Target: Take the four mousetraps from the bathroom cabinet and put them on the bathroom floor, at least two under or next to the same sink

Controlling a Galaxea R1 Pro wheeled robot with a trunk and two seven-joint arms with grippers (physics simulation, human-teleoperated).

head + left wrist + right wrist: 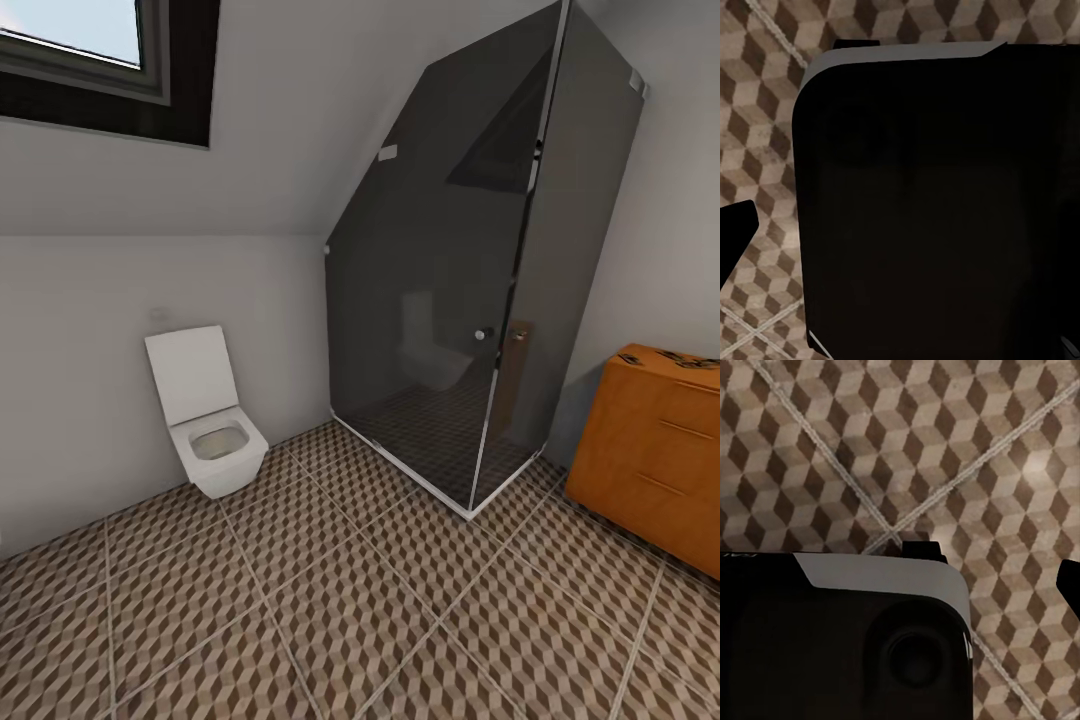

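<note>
Mousetraps (688, 360) lie atop the cabinet (655, 450) beside the shower (480, 300); jaws' state cannot be told.

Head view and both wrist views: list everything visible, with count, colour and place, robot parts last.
Window: one, dark frame, upper left in the sloped ceiling.
Toilet: one, white, lid up, on the left wall.
Shower: one, dark glass, back corner.
Cabinet: one, orange-brown, right edge, beside the shower.
Mousetraps: small dark items on the cabinet top; count unclear.
Floor: brown-and-beige cube tiles, throughout.
Robot body: black, above the floor in both wrist views.
Fingers: dark tips at the wrist views' edges.
</note>
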